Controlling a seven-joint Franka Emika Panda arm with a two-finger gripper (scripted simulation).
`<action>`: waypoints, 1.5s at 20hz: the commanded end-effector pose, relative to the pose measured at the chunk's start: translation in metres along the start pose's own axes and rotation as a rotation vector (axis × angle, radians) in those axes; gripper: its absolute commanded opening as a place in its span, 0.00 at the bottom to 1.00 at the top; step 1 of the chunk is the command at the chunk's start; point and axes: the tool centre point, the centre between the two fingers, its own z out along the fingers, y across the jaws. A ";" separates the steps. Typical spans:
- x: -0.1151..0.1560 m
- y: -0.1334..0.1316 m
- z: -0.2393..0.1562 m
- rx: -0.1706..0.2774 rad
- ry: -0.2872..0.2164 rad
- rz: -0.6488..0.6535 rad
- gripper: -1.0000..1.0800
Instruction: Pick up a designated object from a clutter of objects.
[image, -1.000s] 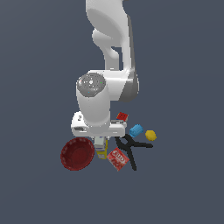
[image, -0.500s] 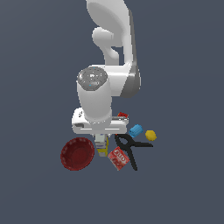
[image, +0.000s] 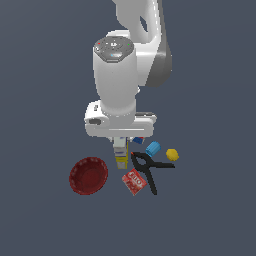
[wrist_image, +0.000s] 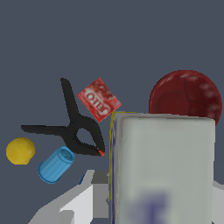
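Observation:
The long carton (image: 120, 151), pale grey-white with a yellow end, hangs upright under my hand. In the wrist view it fills the near frame (wrist_image: 162, 166), with blurred bluish print. My gripper (image: 120, 143) is shut on it; a grey finger (wrist_image: 85, 197) shows beside it. The rest of the clutter lies below: a dark red bowl (image: 88, 175) (wrist_image: 186, 94), a flat red box (image: 134, 181) (wrist_image: 99, 99), a black clamp (image: 147, 170) (wrist_image: 74, 127), a blue cup (image: 153, 148) (wrist_image: 56, 164), a yellow lump (image: 172, 154) (wrist_image: 20, 150) and a red-blue cube (image: 138, 140).
The white arm (image: 120, 75) hides the ground behind the carton in the exterior view. The items lie on a plain dark grey-blue floor (image: 210, 210), with the bowl on the exterior view's left and the clamp, cup and lump on its right.
The arm has risen toward the exterior camera, and the carton has come up with it. The blue cup has shifted slightly; the bowl and yellow lump have not moved.

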 end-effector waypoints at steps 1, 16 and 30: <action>-0.008 -0.008 -0.025 0.000 0.001 0.000 0.00; -0.060 -0.059 -0.191 -0.002 0.001 0.000 0.00; -0.080 -0.084 -0.272 0.000 0.001 -0.001 0.00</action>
